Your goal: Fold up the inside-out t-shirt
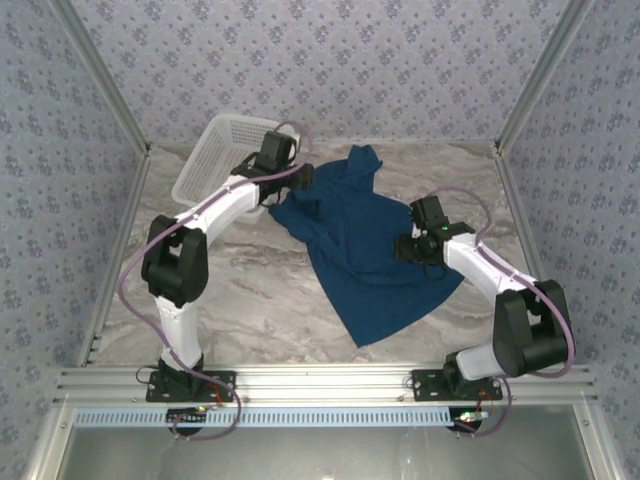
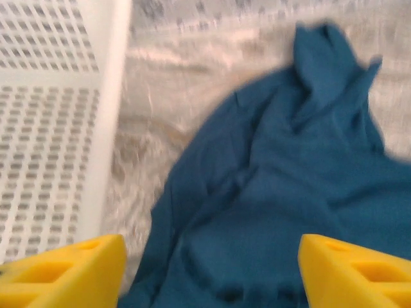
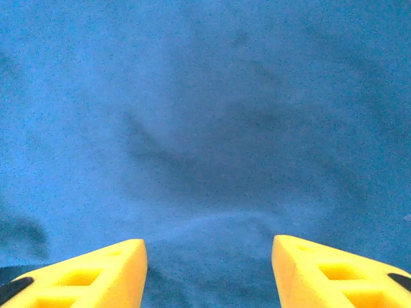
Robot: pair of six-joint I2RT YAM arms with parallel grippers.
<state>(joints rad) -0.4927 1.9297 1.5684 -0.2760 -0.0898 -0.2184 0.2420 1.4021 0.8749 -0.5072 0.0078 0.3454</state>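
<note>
**A:** Two grippers to account for. Where is the left gripper (image 1: 300, 178)?

**B:** At the far left part of the t-shirt (image 1: 370, 250), well above the cloth and close to the white lattice basket (image 1: 215, 150). In its wrist view the yellow fingers (image 2: 64, 273) stand wide apart, and what lies between them is rumpled blue cloth further down.

**A:** And the right gripper (image 1: 405, 247)?

**B:** Over the shirt's right side, about halfway along its length. Its jaws are parted too. Its wrist view has smooth blue fabric under and ahead of the two yellow tips (whether they touch the cloth I cannot tell), and the cloth runs flat across the gap rather than being pinched in it.

**A:** How does the shirt lie?

**B:** Spread on the marbled table (image 1: 250, 290), between the two arms. It runs on a slant from a bunched, narrow end at the far middle to a wide edge at the near right. The left side is wrinkled and partly folded over itself, and the near part lies smoother. It looks dark navy from above and a brighter blue up close.

**A:** The basket?

**B:** In the far left corner, by the wall. It is near the shirt's left edge but apart from it, and the left wrist view shows a strip of bare table between them.
</note>
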